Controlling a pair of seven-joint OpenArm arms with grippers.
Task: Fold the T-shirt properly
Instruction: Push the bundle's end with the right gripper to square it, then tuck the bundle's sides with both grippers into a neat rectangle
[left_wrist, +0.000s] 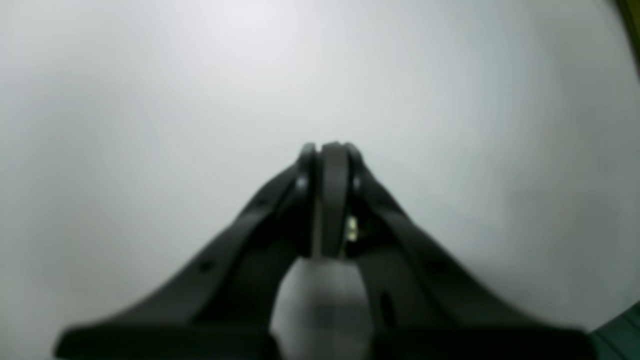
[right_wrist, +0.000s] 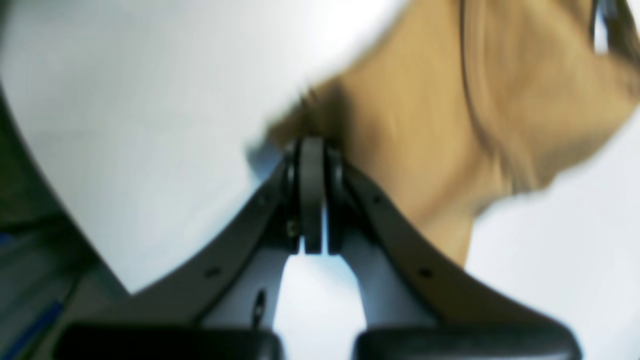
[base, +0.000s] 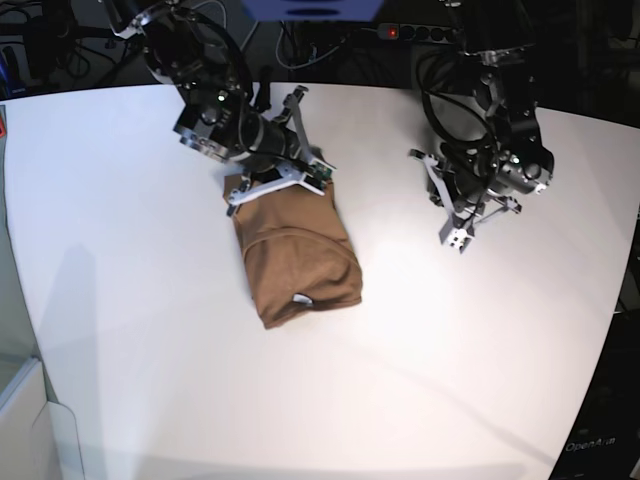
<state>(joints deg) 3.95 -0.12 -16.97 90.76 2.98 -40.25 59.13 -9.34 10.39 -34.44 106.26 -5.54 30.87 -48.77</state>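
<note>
The right end effector was clenched, its dark fingers pressed together at the tips, and those tips sat at the far edge of the T-shirt. In the right wrist view the tan cloth spread away from the tips toward the upper right, blurred, and whether any of it was pinched between the fingers could not be told. In the base view the right end effector hung over the end of the T-shirt nearest the far edge of the bench.

The left end effector was clenched too, with nothing between its fingers; only bare white surface lay below it in the left wrist view. In the base view the left end effector stood above the bench toward the right edge, well apart from the cloth.

The T-shirt lay as a compact folded bundle a little toward the far side of the bench's middle. A small white label showed at its near end.
</note>
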